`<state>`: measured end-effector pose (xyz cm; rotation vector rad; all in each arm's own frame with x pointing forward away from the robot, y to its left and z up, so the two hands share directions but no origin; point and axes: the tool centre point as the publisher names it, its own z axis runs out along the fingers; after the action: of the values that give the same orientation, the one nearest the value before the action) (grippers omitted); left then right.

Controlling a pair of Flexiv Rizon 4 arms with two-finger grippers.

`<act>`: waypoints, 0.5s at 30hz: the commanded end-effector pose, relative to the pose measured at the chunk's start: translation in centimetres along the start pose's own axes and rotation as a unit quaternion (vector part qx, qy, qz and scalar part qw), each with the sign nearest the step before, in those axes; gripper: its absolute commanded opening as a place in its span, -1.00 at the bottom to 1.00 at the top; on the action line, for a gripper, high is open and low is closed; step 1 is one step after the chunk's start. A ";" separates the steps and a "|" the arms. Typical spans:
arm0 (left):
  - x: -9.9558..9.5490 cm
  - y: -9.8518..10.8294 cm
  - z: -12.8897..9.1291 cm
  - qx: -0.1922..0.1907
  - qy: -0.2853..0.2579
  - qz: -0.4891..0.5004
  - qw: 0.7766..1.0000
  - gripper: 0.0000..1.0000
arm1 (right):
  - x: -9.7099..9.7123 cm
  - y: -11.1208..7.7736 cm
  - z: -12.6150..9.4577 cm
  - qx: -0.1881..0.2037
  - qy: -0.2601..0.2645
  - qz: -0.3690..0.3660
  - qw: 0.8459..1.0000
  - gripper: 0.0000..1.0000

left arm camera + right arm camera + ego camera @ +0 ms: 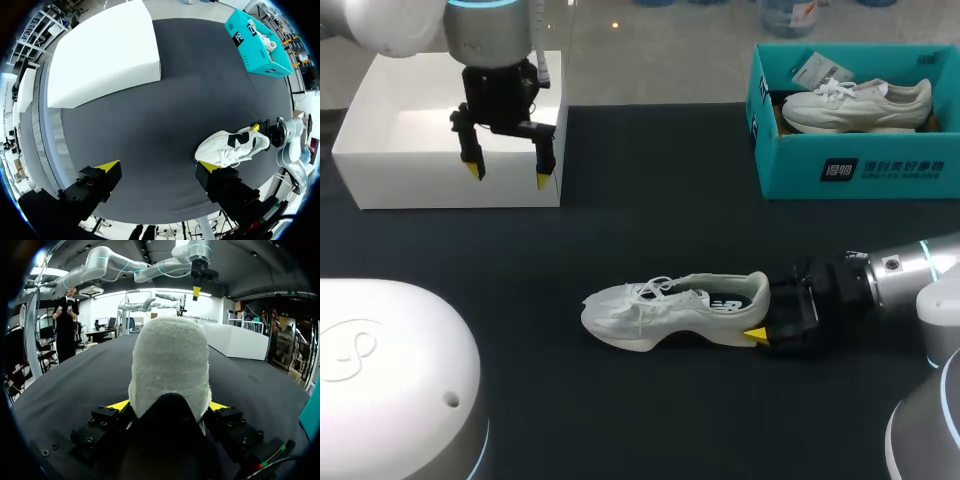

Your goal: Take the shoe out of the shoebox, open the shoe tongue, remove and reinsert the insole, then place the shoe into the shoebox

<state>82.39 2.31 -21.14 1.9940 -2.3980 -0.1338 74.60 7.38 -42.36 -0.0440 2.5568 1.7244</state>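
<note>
On table (pixel 650 215), shoe (pixel 665 308) crosswise, toe pointing left

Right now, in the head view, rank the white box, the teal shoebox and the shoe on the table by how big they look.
1. white box and teal shoebox: about alike. The shoebox is cut off at the view's edge, so I won't rank them.
2. shoe on the table: clearly smallest.
</note>
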 end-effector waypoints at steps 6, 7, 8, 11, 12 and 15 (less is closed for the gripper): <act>-0.1 0.8 -0.1 0.018 0.001 0.000 1.000 1.00 | 0.0 -0.2 0.3 0.002 0.000 0.000 1.000 -1.00; -0.1 0.8 -0.1 0.018 0.001 0.000 1.000 1.00 | 0.0 -0.2 0.3 0.002 0.000 0.000 1.000 -1.00; -0.1 0.8 -0.1 0.018 0.001 0.000 1.000 1.00 | 0.0 -0.2 0.3 0.002 0.000 0.000 1.000 -1.00; -0.1 0.8 -0.1 0.018 0.001 0.000 1.000 1.00 | 0.0 -0.2 0.3 0.002 0.000 0.000 1.000 -1.00; 0.3 0.9 0.1 0.017 0.001 -0.014 1.000 1.00 | 0.0 -0.2 0.3 0.002 0.000 0.000 1.000 -1.00; 2.5 1.7 1.0 0.000 0.002 -0.027 1.000 1.00 | 0.0 -0.2 0.3 0.002 0.000 0.000 1.000 -1.00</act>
<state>80.29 1.68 -21.17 2.0198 -2.3530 -0.1103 74.60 7.37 -42.36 -0.0439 2.5568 1.7242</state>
